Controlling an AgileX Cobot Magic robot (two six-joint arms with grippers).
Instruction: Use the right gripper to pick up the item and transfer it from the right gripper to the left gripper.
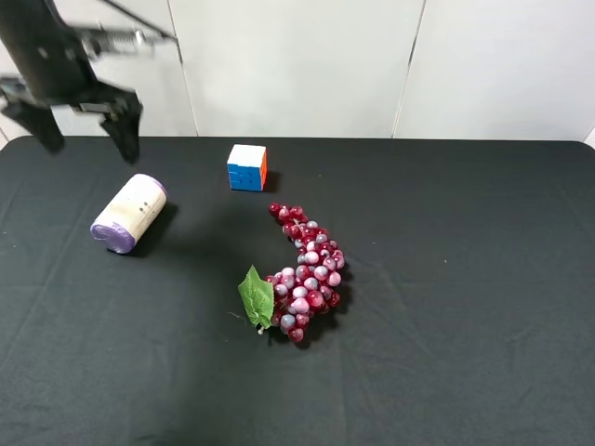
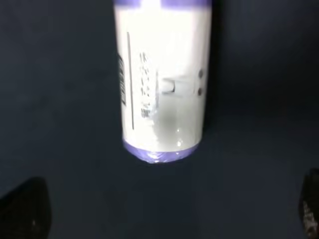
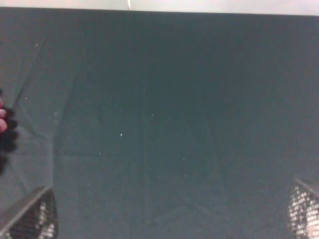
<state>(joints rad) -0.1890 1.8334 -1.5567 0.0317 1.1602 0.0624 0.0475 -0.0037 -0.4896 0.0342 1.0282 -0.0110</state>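
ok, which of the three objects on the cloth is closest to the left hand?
The white canister with purple caps, lying on its side just below the left hand. The colourful cube and grape bunch sit nearer the middle.

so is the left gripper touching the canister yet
Apart. In the exterior high view the left gripper hangs open behind the canister, bare black cloth between them; the left wrist view shows its fingers clear of it.

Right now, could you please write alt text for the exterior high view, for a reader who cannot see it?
A white canister with purple ends lies on its side on a black table, below the open left gripper hovering at the far left. A colourful cube and red grapes with a leaf sit near the middle.
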